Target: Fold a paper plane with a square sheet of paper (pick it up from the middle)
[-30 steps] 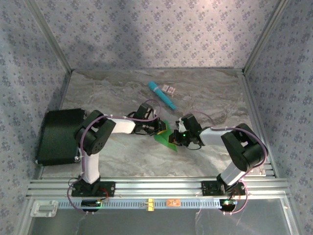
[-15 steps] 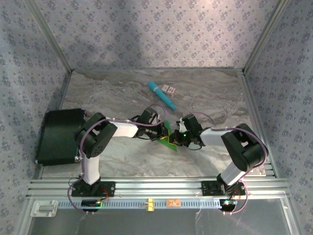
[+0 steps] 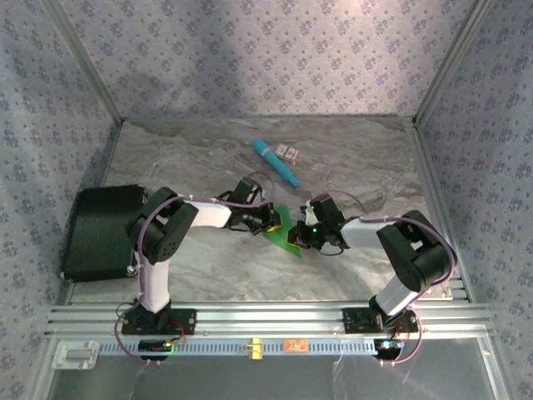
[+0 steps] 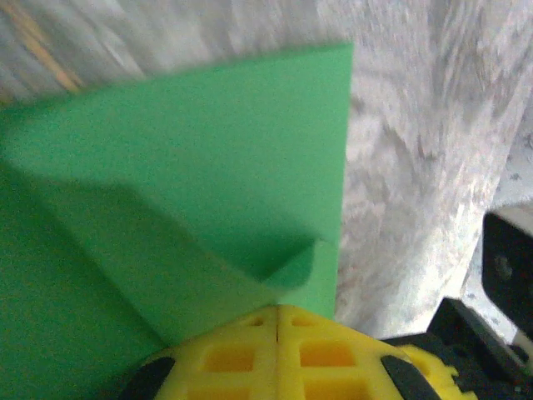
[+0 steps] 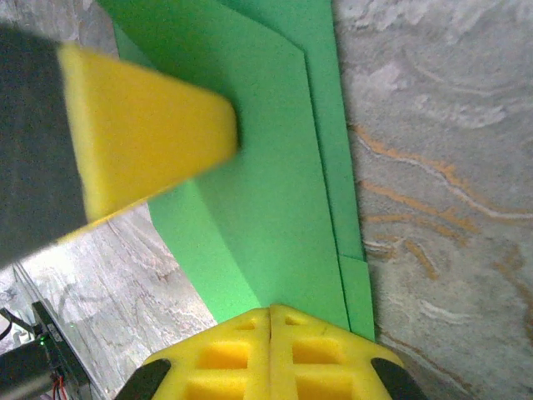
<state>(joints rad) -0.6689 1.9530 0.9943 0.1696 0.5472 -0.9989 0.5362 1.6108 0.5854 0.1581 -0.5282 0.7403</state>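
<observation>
The bright green sheet of paper [image 3: 281, 226] lies part-folded in the middle of the marble table, between my two grippers. My left gripper [image 3: 270, 219] meets it from the left. In the left wrist view its yellow fingertips [image 4: 250, 333] are shut together on the paper [image 4: 208, 150], where a small flap curls up. My right gripper [image 3: 298, 235] comes from the right. Its jaws [image 5: 271, 310] are shut on the near edge of the layered paper [image 5: 266, 208], and the left gripper's yellow finger [image 5: 141, 133] rests on the paper's far side.
A teal cylindrical stick [image 3: 276, 162] and a small card [image 3: 289, 152] lie behind the paper. A black case [image 3: 100, 229] sits at the table's left edge. An aluminium rail [image 3: 266, 317] runs along the near edge. Patterned walls close in three sides.
The left gripper pushed right over the paper, closed, then drew back slightly left. The paper stood narrower half a second ago and lies wider now. The right gripper stayed put.
</observation>
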